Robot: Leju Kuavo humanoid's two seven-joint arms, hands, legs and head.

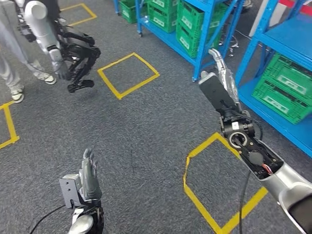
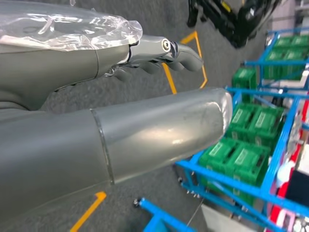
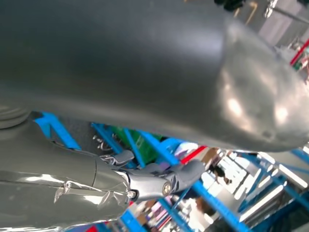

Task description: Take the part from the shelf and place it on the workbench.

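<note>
Blue shelves (image 1: 204,47) stand at the back and right, loaded with green crates (image 1: 283,88); I cannot tell which item is the part. My right arm reaches up toward the shelf post, and my right hand (image 1: 222,69) has its fingers stretched out and holds nothing. In the right wrist view my right hand's fingers (image 3: 160,182) lie straight in front of blue shelf rails. My left hand (image 1: 89,175) hangs low over the carpet, fingers straight and empty. The left wrist view has my left hand's fingers (image 2: 164,50) extended, with green crates (image 2: 240,154) on a blue rack beyond.
Grey carpet carries yellow tape squares (image 1: 128,74), one (image 1: 221,195) under my right arm. At the top left stand another silver-armed robot (image 1: 44,29), a dark legged machine (image 1: 79,61) and a person's feet in pale shoes (image 1: 16,93).
</note>
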